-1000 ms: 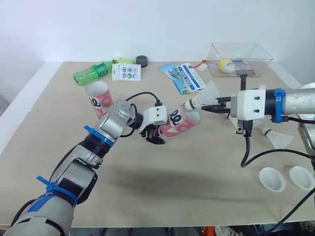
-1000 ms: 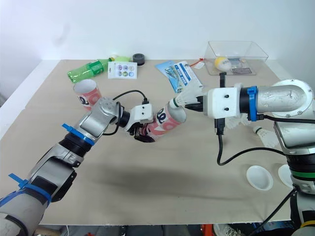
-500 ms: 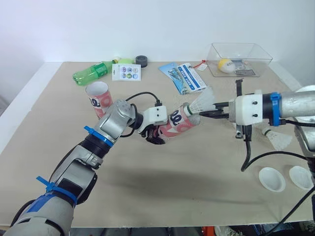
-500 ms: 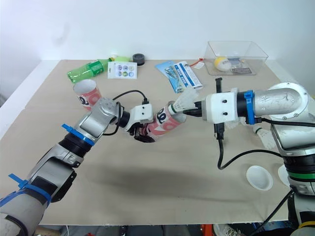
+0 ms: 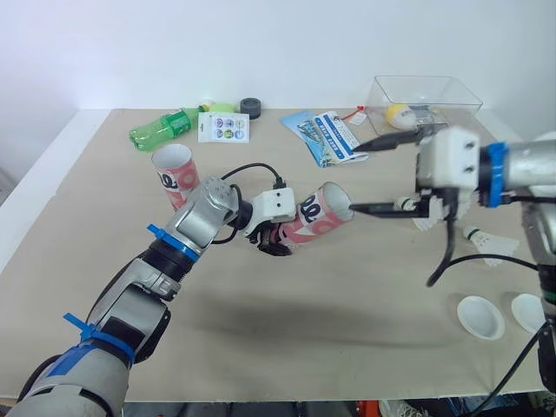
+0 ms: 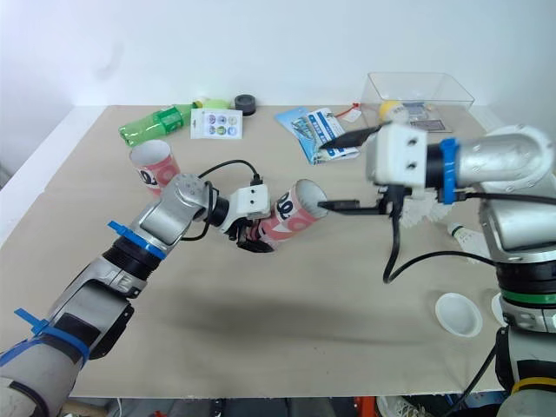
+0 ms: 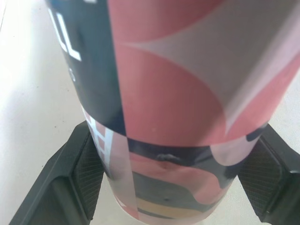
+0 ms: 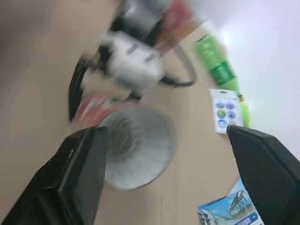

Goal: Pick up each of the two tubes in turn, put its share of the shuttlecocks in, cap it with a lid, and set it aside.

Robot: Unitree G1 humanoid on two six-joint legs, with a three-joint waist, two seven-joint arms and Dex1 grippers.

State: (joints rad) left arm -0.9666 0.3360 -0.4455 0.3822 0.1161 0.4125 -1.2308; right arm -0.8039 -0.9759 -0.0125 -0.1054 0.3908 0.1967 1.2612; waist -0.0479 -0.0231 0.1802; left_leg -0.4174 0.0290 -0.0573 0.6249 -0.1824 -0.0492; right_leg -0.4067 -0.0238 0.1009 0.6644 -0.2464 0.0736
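Note:
My left gripper [image 5: 274,238] is shut on a pink and navy tube [image 5: 314,214], holding it tilted above the table with its mouth toward the right; its fingers [image 7: 79,173] clamp the tube [image 7: 187,93] from both sides. My right gripper [image 5: 372,175] stands wide open just beyond the mouth, with nothing between its fingers. White feathers of a shuttlecock [image 8: 136,145] sit inside the tube's mouth. A second tube [image 5: 175,175] stands upright at the left. Loose shuttlecocks [image 5: 488,244] lie at the right, and two white lids [image 5: 480,317] near the front right.
At the back lie a green bottle [image 5: 162,130], a sticker card [image 5: 223,128], a black roll [image 5: 251,107], a blue booklet [image 5: 326,135] and a clear box [image 5: 423,101] holding a yellow ball. My right arm's cable [image 5: 443,261] hangs over the table.
My right gripper has opened wide and drawn back a little from the tube's mouth. The shuttlecock it held now sits inside the tube. The left arm has stayed put.

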